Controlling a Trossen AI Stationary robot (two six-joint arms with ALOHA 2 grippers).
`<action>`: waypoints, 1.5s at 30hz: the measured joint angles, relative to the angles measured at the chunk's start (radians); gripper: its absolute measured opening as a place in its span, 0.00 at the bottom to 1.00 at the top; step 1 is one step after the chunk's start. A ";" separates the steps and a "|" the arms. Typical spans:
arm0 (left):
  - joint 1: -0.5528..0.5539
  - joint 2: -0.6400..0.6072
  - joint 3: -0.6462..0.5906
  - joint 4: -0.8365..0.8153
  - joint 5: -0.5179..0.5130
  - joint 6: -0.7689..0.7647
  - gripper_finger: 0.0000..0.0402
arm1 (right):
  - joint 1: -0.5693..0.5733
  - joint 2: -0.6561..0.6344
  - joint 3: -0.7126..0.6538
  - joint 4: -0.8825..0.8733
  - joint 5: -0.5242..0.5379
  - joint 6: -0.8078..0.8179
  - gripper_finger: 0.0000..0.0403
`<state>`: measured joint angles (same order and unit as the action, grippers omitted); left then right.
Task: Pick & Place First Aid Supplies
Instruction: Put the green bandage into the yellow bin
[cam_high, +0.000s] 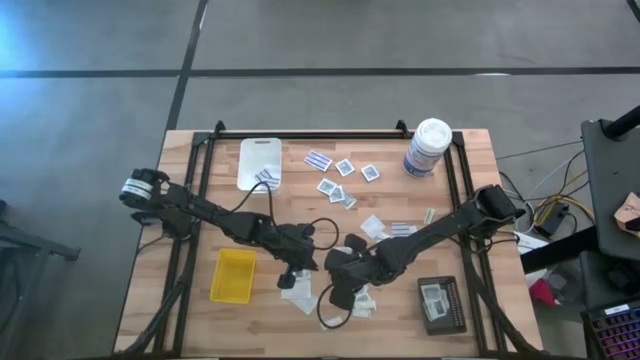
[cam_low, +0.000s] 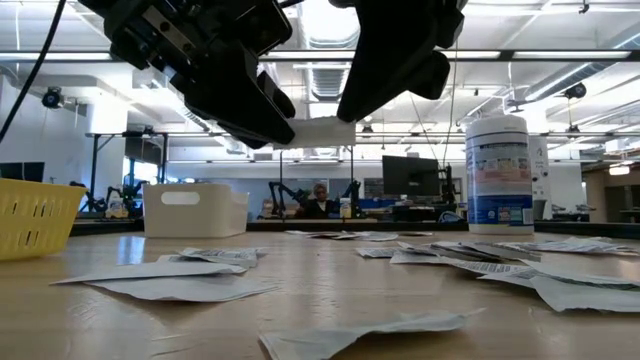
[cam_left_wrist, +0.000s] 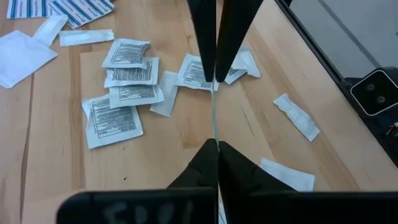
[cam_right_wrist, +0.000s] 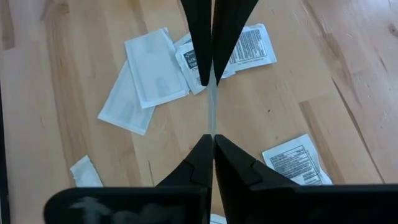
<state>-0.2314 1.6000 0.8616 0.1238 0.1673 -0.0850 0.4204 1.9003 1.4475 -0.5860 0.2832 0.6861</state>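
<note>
Both arms meet above the table's near middle. My left gripper (cam_high: 295, 272) (cam_left_wrist: 215, 79) and my right gripper (cam_high: 340, 290) (cam_right_wrist: 211, 82) are each shut on a thin white packet, which shows edge-on in each wrist view. In the low view one white packet (cam_low: 320, 131) is lifted between the two grippers; whether both hold this same one I cannot tell. Other first aid packets lie flat on the wood: printed white squares (cam_left_wrist: 121, 93), blue-striped strips (cam_high: 318, 160), pale narrow strips (cam_left_wrist: 297, 116), and more under the grippers (cam_right_wrist: 149, 74). My left gripper pinches the white packet between its two fingers from above, pointing down. The packet's edge (cam_left_wrist: 214, 112) shows as a thin line between them, lifted clear of the table. My right gripper pinches a white packet the same way from above. Its edge (cam_right_wrist: 211, 109) runs between the fingers, clear of the table.
A yellow tray (cam_high: 232, 275) sits on the near left. A white tray (cam_high: 260, 155) stands at the far side with a packet in it. A black tray (cam_high: 452, 305) on the near right holds packets. A tall white canister (cam_high: 428, 147) stands at the far right. A person sits beyond the table (cam_low: 320, 200).
</note>
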 joint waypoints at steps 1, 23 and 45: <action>0.000 0.000 0.000 -0.002 0.000 -0.001 0.00 | 0.000 0.000 0.000 0.000 0.000 0.000 0.06; -0.042 -0.168 0.000 -0.461 -0.098 -0.162 0.00 | -0.007 -0.016 0.000 -0.204 0.004 0.022 0.23; -0.342 -0.456 0.000 -1.055 -0.315 -0.718 0.00 | -0.006 -0.016 -0.002 -0.301 0.007 0.010 0.16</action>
<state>-0.5734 1.1442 0.8619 -0.9312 -0.1478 -0.8027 0.4141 1.8843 1.4460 -0.8871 0.2901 0.6960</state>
